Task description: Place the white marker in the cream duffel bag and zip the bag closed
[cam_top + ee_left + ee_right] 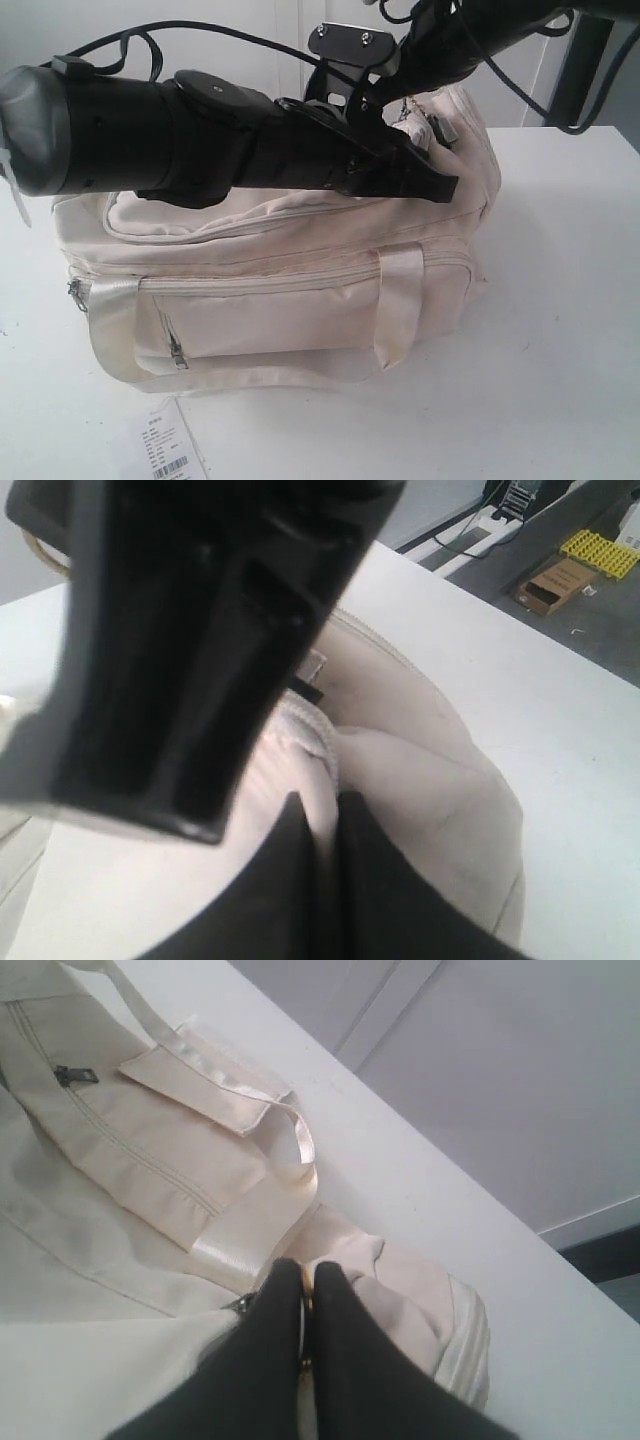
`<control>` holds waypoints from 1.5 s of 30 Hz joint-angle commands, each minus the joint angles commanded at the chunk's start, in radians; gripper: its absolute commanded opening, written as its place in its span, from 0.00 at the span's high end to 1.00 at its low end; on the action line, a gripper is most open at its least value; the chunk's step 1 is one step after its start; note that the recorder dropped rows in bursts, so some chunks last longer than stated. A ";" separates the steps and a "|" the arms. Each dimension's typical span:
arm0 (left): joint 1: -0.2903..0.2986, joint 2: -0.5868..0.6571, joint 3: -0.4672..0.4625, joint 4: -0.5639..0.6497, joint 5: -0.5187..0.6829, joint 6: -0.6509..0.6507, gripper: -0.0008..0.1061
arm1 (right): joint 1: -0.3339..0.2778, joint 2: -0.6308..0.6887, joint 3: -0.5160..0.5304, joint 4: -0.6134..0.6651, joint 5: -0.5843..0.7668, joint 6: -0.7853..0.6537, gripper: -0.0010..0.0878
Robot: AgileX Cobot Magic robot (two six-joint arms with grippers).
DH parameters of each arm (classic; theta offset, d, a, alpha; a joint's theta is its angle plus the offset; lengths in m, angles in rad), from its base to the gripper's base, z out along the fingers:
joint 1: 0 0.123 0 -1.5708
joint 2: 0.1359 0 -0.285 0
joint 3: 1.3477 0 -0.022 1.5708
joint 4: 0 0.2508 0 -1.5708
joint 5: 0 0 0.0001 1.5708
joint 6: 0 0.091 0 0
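On a white table (560, 320) in the exterior view, the bag (300, 300) lies lengthwise left to right. Its front pocket is zipped and its inside is hidden. The marker shows in no view. The left arm (200, 130) stretches level across the bag's top. The right arm (450, 40) slants down to its right end. A paper tag (165, 450) lies in front.

Left wrist view: the left gripper (318, 805), jaws nearly together, pinches a cream fold of the bag.

Right wrist view: the right gripper (305, 1272), jaws pressed together, nips a gold charm (306, 1362).
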 joint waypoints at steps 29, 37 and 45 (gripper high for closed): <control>0.000 0.000 0.000 0.000 0.000 0.000 0.99 | -0.029 0.086 -0.069 -0.047 -0.089 0.000 0.99; 0.000 0.000 0.000 0.000 -0.020 0.000 0.86 | -0.029 0.086 -0.069 -0.047 -0.087 0.002 0.85; 0.000 0.000 0.000 0.000 -0.070 0.000 0.44 | -0.029 0.079 -0.069 -0.047 -0.006 0.002 0.48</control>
